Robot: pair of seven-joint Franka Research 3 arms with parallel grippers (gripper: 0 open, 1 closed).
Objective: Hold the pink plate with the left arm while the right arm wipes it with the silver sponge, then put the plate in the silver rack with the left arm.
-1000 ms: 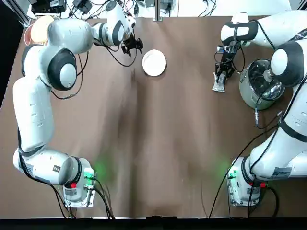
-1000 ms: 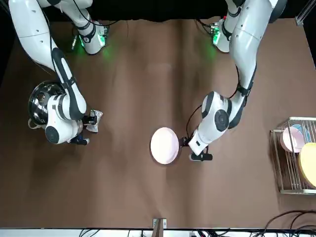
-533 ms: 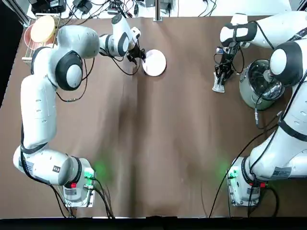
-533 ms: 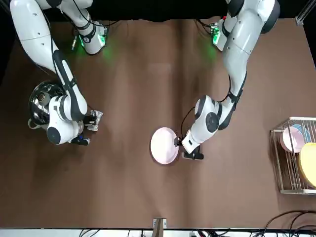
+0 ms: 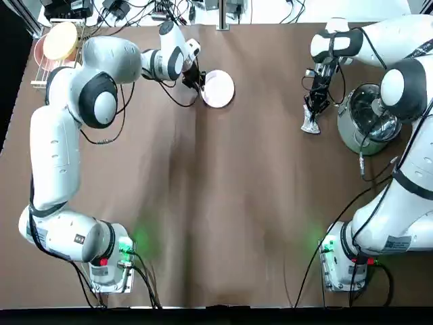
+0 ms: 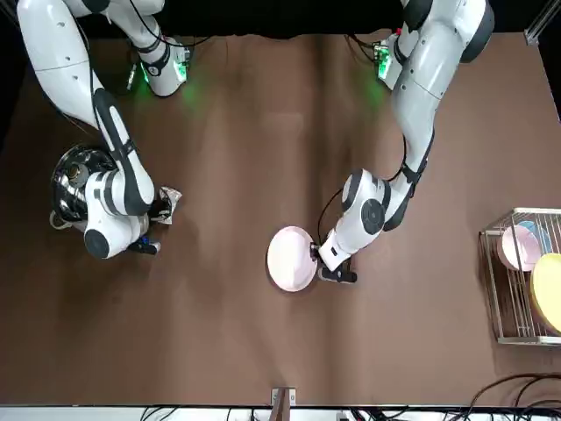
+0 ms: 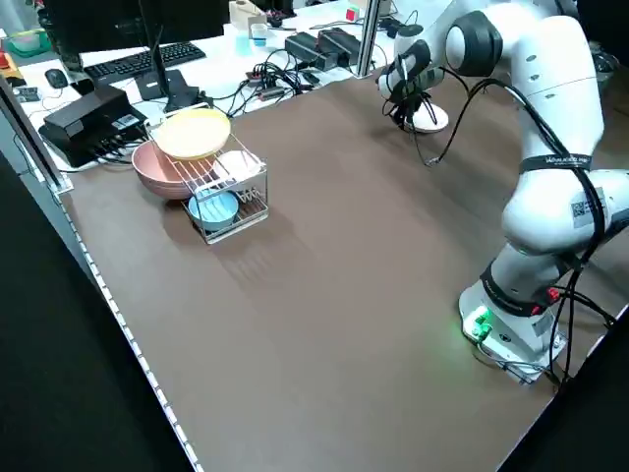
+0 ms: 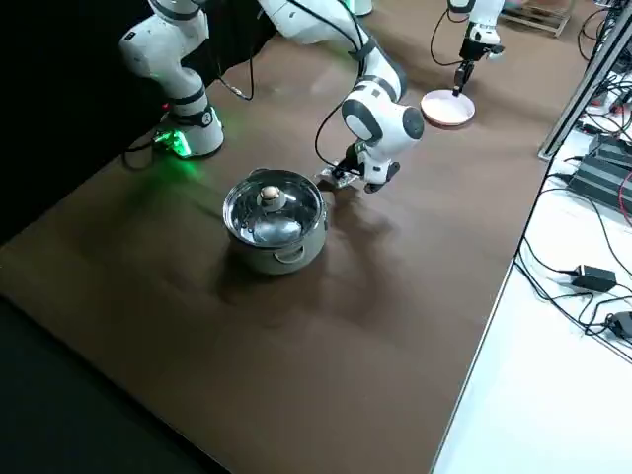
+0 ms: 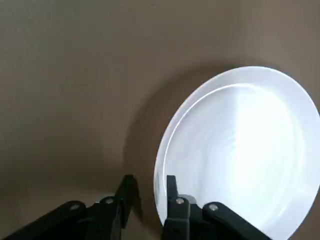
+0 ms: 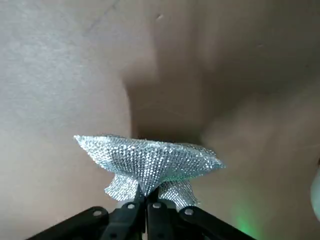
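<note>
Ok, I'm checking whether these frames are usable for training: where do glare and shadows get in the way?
Left wrist view: strong glare whitens part of the glossy, very pale pink round plate, with a dark shadow beside its rim; right wrist view: a dark shadow beyond the silver metallic mesh sponge, plus a green glow on the brown tabletop.

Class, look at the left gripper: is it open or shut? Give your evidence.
Open. In the left wrist view, the left gripper shows its fingers apart, with a gap between them, at the edge of the plate.
</note>
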